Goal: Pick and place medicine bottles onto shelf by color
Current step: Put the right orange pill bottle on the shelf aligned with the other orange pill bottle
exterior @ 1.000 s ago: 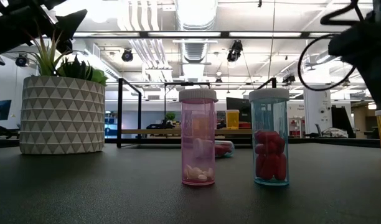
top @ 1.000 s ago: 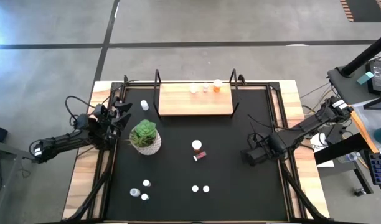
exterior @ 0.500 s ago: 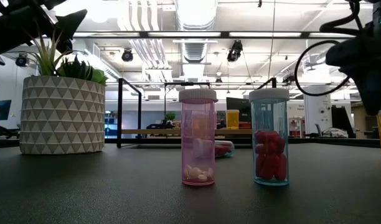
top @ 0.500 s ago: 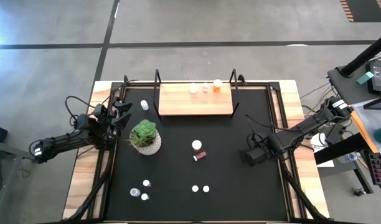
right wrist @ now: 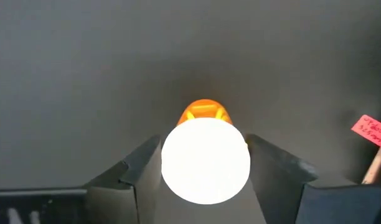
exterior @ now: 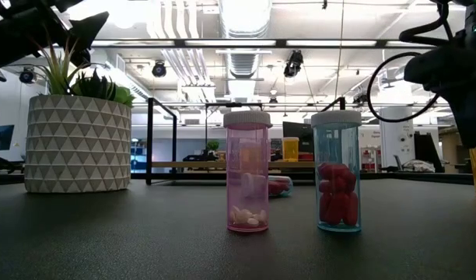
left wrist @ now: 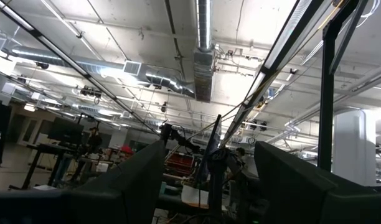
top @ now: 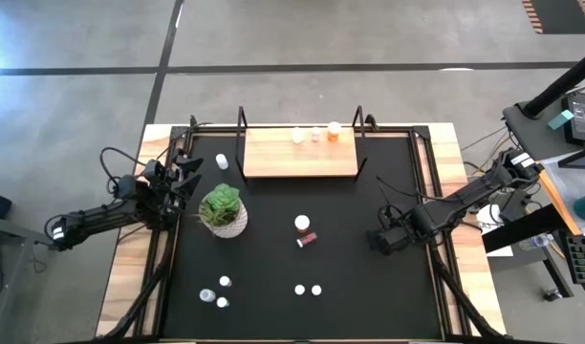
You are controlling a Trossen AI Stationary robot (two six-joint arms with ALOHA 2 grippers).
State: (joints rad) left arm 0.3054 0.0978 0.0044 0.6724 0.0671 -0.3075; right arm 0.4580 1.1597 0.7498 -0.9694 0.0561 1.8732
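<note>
1. The right gripper (right wrist: 205, 163) hangs over the right part of the black table (top: 369, 287), fingers spread to either side of an orange bottle (right wrist: 204, 155) with a white cap; they meet the cap on both sides
2. The shelf (top: 300, 153) lies well beyond this gripper at the table's far edge, carrying three bottles (top: 315, 133) in a row
3. Between the right gripper and the potted plant (top: 223, 210) stand a white-capped bottle (top: 302, 224) and a toppled red one (top: 307, 239)
4. The left gripper (top: 189, 177) waits beside the plant, raised, fingers apart and empty
5. Nearer the table's front edge, a pink bottle (exterior: 247, 172) and a blue bottle (exterior: 337, 171) of red pills stand upright
</note>
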